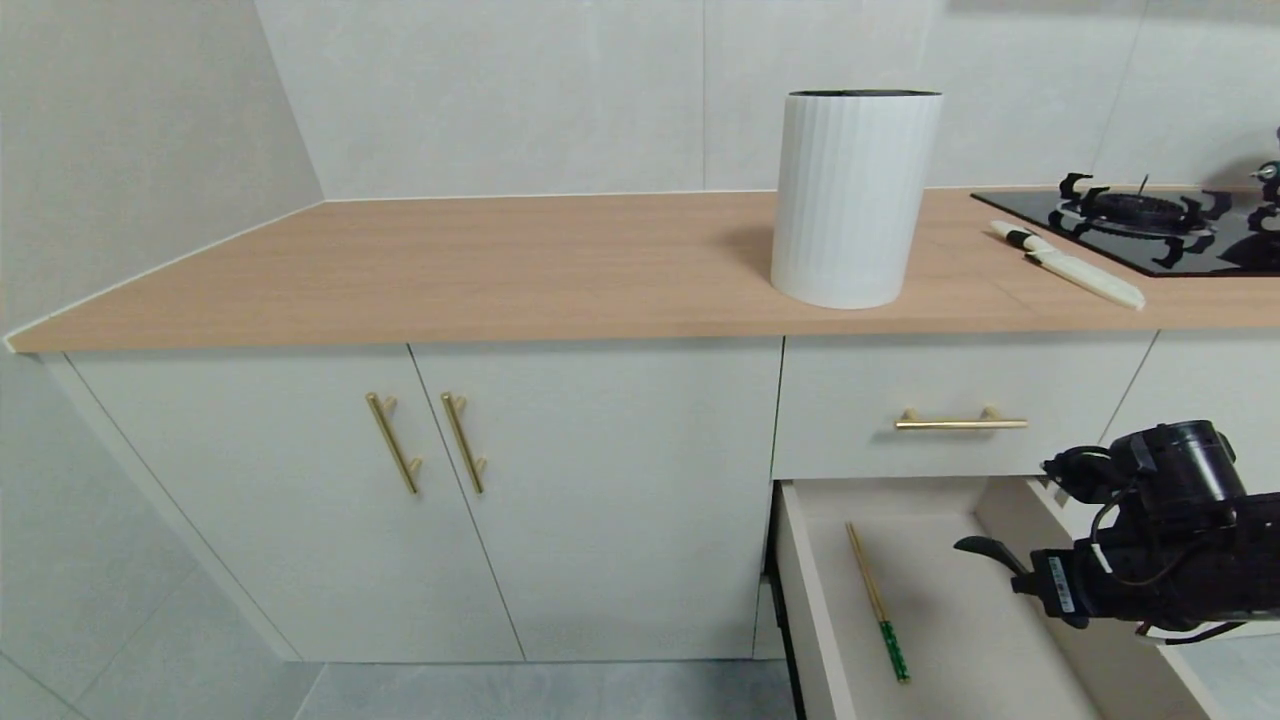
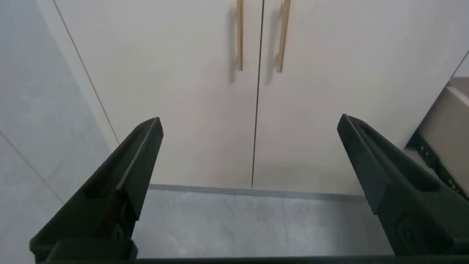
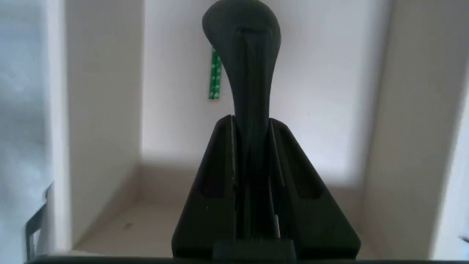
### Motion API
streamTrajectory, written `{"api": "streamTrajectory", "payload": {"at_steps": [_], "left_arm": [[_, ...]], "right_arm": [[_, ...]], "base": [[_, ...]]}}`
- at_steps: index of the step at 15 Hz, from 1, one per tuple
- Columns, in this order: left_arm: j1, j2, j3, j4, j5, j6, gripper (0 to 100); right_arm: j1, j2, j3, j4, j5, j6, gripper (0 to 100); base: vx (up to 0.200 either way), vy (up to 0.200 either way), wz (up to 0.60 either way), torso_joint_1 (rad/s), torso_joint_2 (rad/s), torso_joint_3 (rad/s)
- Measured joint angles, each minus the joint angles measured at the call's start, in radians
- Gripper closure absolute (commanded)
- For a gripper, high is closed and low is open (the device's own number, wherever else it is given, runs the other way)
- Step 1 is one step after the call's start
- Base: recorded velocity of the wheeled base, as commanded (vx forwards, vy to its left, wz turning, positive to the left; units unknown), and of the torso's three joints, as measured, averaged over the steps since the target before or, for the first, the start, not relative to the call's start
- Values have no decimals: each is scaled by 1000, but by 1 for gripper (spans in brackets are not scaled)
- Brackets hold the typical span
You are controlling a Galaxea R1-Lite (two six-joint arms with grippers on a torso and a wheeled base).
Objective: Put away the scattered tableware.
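Chopsticks point(image 1: 877, 601) are seen in the open drawer point(image 1: 800, 570) at 5 o'clock, the right hand point(image 1: 975, 548) holding a black spoon over it, the left hand point(image 2: 249, 126) spread wide. The knife point(image 1: 1070, 265), at 2 o'clock on the bench point(image 1: 500, 270), could be nudged off the edge if approached badly.

The left claw point(image 2: 249, 123) and right claw point(image 1: 1028, 582) are black, like the spoon point(image 1: 980, 547) pinched in the right. Beside that claw lie chopsticks point(image 1: 877, 600) in a cream drawer point(image 1: 800, 560) — pale bamboo with green speckled ends. Above it, the bench point(image 1: 500, 270) is tan wood-grain and the ribbed canister point(image 1: 850, 200) is white.
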Motion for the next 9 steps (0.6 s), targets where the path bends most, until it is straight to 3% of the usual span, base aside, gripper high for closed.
{"api": "streamTrajectory", "payload": {"at_steps": [4, 9], "left_arm": [[-1, 0, 0, 0, 0, 0, 0], [0, 0, -1, -1, 0, 0, 0]], "right_arm": [[-1, 10, 1, -7, 0, 0, 100], [-2, 29, 0, -78, 0, 0, 100]], "base": [[0, 0, 0, -43, 403, 349], [0, 0, 0, -6, 64, 56]]}}
